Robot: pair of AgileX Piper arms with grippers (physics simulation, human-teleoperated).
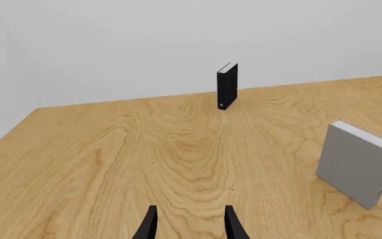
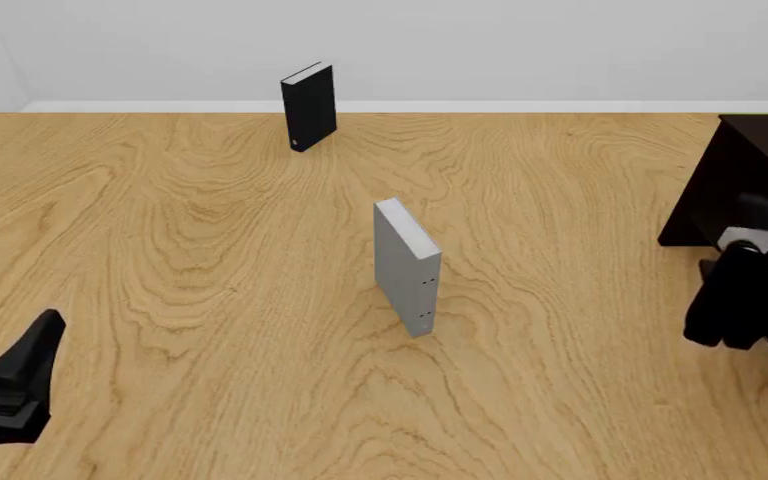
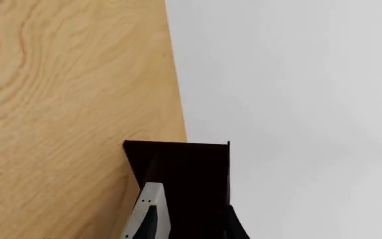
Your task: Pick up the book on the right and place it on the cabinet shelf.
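Observation:
The book [image 3: 152,195] is a light grey slab standing against the very dark cabinet shelf [image 3: 191,164]. It sits just past one fingertip of my right gripper [image 3: 191,209], whose jaws stand apart with only dark wood in the gap. In the front view just a pale sliver of the book [image 2: 754,240] shows at the foot of the cabinet shelf [image 2: 744,170], at the table's right edge. My right arm [image 2: 734,300] hides the rest of it. My left gripper [image 2: 21,380] hovers open and empty over the near left of the table, seen also in its wrist view [image 1: 191,209].
A similar grey book with small dark dots [image 2: 407,265] stands upright mid-table, and also shows in the left wrist view [image 1: 358,162]. A black book [image 2: 308,105] stands upright near the back wall, likewise seen from the left wrist [image 1: 227,85].

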